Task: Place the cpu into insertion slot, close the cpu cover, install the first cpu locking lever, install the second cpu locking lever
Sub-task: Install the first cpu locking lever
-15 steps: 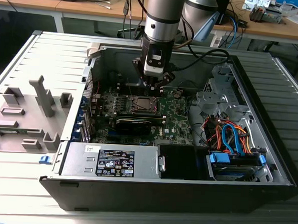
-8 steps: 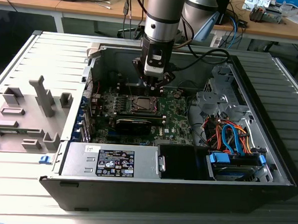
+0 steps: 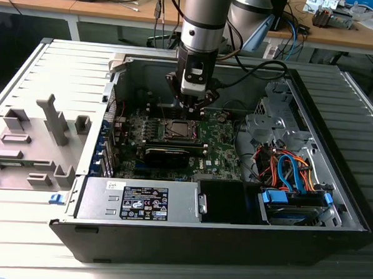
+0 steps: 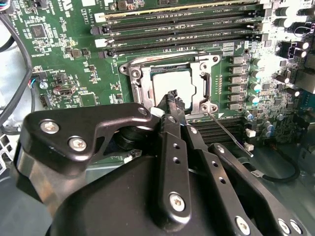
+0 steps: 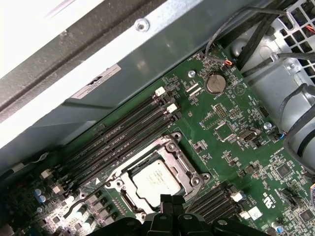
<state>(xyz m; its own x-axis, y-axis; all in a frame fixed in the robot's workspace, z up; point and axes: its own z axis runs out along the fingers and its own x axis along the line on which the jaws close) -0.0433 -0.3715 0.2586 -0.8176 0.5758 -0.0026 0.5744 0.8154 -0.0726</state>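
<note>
The open computer case is lying on its side on the ribbed grey tabletop. Nearest the onlooker, the power supply is sitting along the front wall of the case. A drive bay with blue and orange cables is sitting toward the exterior view's right. Grey fixtures are standing on the tabletop outside the case, on the exterior view's left.

Further in, the green motherboard is lying flat on the case floor and carrying a long black card. Just beyond the card, the insertion slot is sitting on the board. The cpu is already sitting in the slot. In both wrist views its light-grey top is showing through the window of the cpu cover, which is lying flat over it. In the second wrist view a thin wire locking lever is running out from one socket corner across the board; whether it is latched cannot be told.

The gripper is hanging directly above the slot, pointing down. Its fingers are drawn close together and holding nothing. The tips are hovering at the edge of the cover; contact cannot be confirmed.

Beyond the slot, the memory slots are running in parallel rows. The arm is rising above the case, and wooden desks are standing behind it.
</note>
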